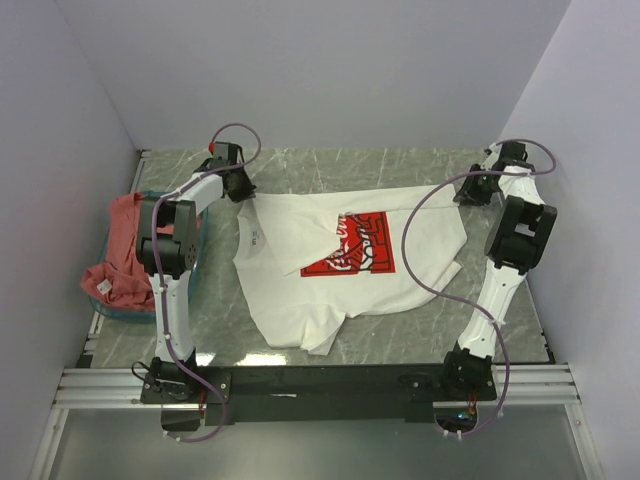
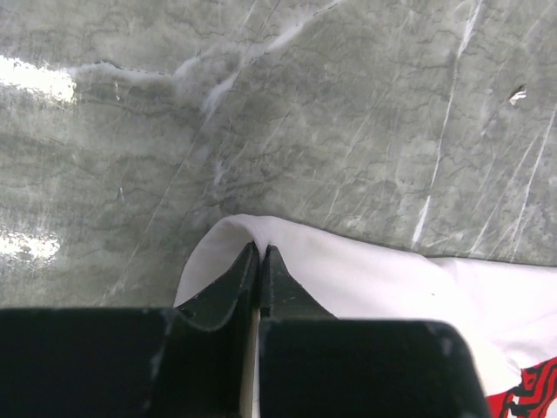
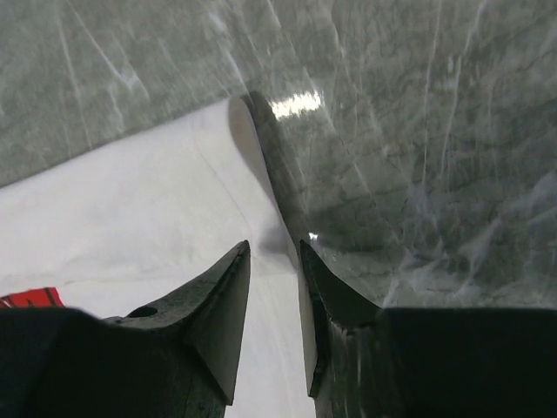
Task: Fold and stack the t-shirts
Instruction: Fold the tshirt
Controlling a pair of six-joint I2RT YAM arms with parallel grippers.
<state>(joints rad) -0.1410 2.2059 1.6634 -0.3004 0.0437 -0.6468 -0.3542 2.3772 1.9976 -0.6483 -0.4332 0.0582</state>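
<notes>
The white t-shirt [image 1: 300, 290] with a red square print [image 1: 350, 245] lies spread on the marble table, partly folded over itself. My left gripper [image 1: 243, 190] is at the shirt's far left corner. In the left wrist view the left gripper [image 2: 261, 248] is shut, pinching a raised peak of the white t-shirt [image 2: 374, 270]. My right gripper [image 1: 462, 192] is at the far right corner. There the right gripper [image 3: 274, 248] stands open, its jaws straddling the edge of the white t-shirt [image 3: 130, 218]. The salmon-red t-shirt [image 1: 120, 250] lies bunched in the basket at the left.
A teal basket [image 1: 130, 312] sits against the left wall beside the left arm. White walls close in the table on the left, back and right. Bare marble [image 1: 400, 165] runs behind the shirt, and a metal rail [image 1: 320, 385] lines the near edge.
</notes>
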